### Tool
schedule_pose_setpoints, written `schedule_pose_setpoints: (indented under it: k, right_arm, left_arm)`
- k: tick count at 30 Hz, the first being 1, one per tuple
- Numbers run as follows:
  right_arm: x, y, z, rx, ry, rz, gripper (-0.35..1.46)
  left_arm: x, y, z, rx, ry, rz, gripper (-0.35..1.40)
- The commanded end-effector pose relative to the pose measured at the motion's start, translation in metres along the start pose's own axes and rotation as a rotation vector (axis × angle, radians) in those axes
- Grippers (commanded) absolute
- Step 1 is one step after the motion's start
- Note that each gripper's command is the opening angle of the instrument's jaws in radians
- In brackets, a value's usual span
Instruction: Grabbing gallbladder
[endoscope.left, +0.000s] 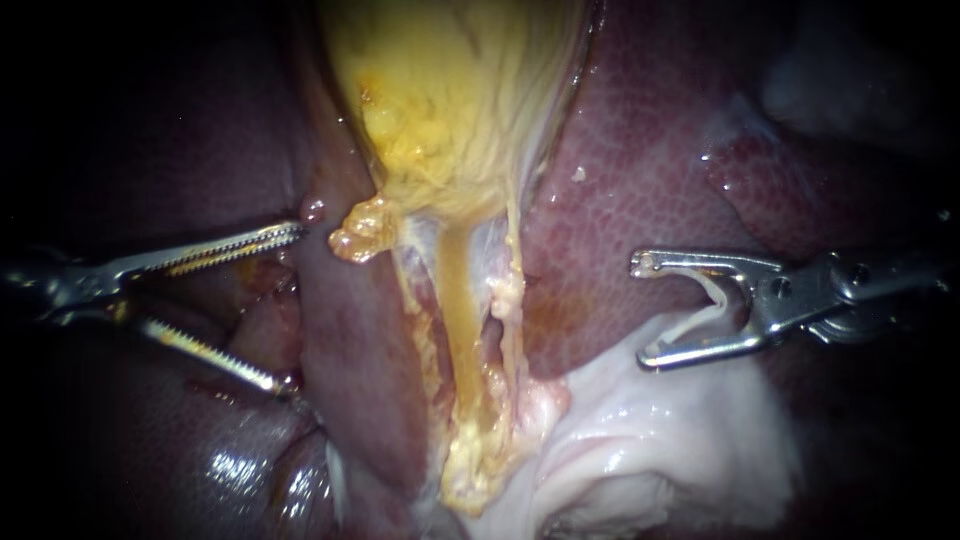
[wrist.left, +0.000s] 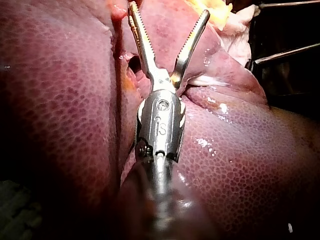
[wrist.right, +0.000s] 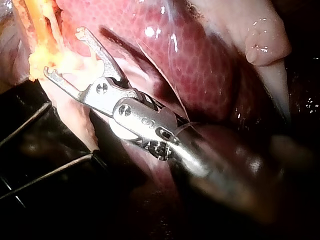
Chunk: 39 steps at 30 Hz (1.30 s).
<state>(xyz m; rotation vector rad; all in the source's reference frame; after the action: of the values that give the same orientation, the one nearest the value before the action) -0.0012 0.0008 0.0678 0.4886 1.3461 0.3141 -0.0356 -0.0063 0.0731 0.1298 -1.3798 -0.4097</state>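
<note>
No grab yet: the left instrument (endoscope.left: 292, 308) holds its toothed end effector spread wide and empty against the liver (endoscope.left: 640, 170), the right instrument (endoscope.left: 642, 310) gapes with a white clip loaded in its jaws, and the yellow gallbladder (endoscope.left: 450, 100) sits untouched ahead, between their tips.

The endoscope view is lit brightly at its middle, where the gallbladder (endoscope.left: 450, 100) is shown glowing; its edges are lost in darkness. Wet glare is thrown off the liver (endoscope.left: 235, 468). In both wrist views small highlights are scattered over it.
</note>
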Motion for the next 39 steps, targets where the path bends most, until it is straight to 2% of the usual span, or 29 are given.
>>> schedule_pose_setpoints:
  k: [1,3,10,15,22,26,28,29,30,35,39]
  right_arm:
    - [0.0000,0.0000,0.0000,0.000,0.000,0.000,0.60]
    - [0.0000,0.0000,0.0000,0.000,0.000,0.000,0.60]
    - [0.0000,0.0000,0.0001,-0.001,0.000,0.000,0.60]
    - [0.0000,0.0001,0.0001,-0.001,0.000,0.000,0.60]
    - [0.0000,0.0000,0.0001,-0.001,0.000,0.000,0.60]
    - [0.0000,0.0000,0.0001,-0.001,0.000,0.000,0.60]
    - [0.0000,0.0000,0.0001,-0.001,0.000,0.000,0.60]
    - [0.0000,0.0000,0.0001,-0.001,0.000,0.000,0.60]
    - [0.0000,0.0000,0.0001,-0.001,0.000,0.000,0.60]
    - [0.0000,0.0000,0.0001,0.000,0.000,0.000,0.60]
    - [0.0001,0.0000,0.0001,0.000,0.000,0.000,0.60]
  left_arm:
    - [-0.0001,0.0000,0.0000,-0.007,0.002,0.000,0.98]
    - [-0.0004,0.0000,0.0001,-0.010,0.003,-0.002,0.94]
    - [-0.0013,0.0002,0.0016,-0.058,0.008,-0.155,0.83]
    - [-0.0015,0.0004,0.0031,-0.088,0.008,-0.240,0.67]
    - [-0.0018,0.0011,0.0044,-0.115,0.006,-0.321,0.44]
    - [-0.0022,0.0017,0.0043,-0.130,0.006,-0.349,0.17]
    - [-0.0024,0.0021,0.0042,-0.140,0.006,-0.364,-0.08]
    - [-0.0025,0.0022,0.0041,-0.141,0.006,-0.370,-0.28]
    - [-0.0026,0.0023,0.0039,-0.142,0.004,-0.389,-0.35]
    - [-0.0027,0.0024,0.0030,-0.147,0.021,-0.450,-0.35]
    - [-0.0027,0.0023,0.0027,-0.153,0.038,-0.463,-0.35]
